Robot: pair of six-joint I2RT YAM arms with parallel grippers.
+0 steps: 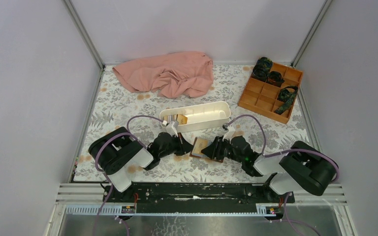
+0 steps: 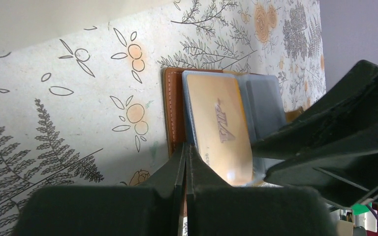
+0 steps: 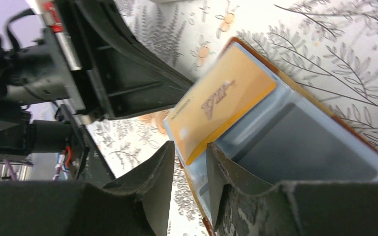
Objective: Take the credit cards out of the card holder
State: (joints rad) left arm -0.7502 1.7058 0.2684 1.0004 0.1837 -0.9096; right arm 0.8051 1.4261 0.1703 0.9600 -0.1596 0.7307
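The brown card holder (image 1: 199,146) lies open on the flowered table between my two grippers. A yellow-orange credit card (image 2: 219,125) sticks partway out of it, over light blue sleeves (image 2: 265,101). My left gripper (image 2: 186,150) is shut, pinching the holder's brown leather edge (image 2: 171,108). My right gripper (image 3: 191,160) is open, its jaws on either side of the yellow-orange card's (image 3: 221,103) corner and the light blue layer under it, with a gap showing beside the card. In the top view the left gripper (image 1: 188,146) and right gripper (image 1: 210,149) meet at the holder.
A long white tray (image 1: 211,112) stands just behind the holder, with cards (image 1: 179,119) at its left end. An orange compartmented box (image 1: 263,96) sits at the back right. A pink cloth (image 1: 167,73) lies at the back. The left arm's finger (image 3: 128,73) is close beside my right jaws.
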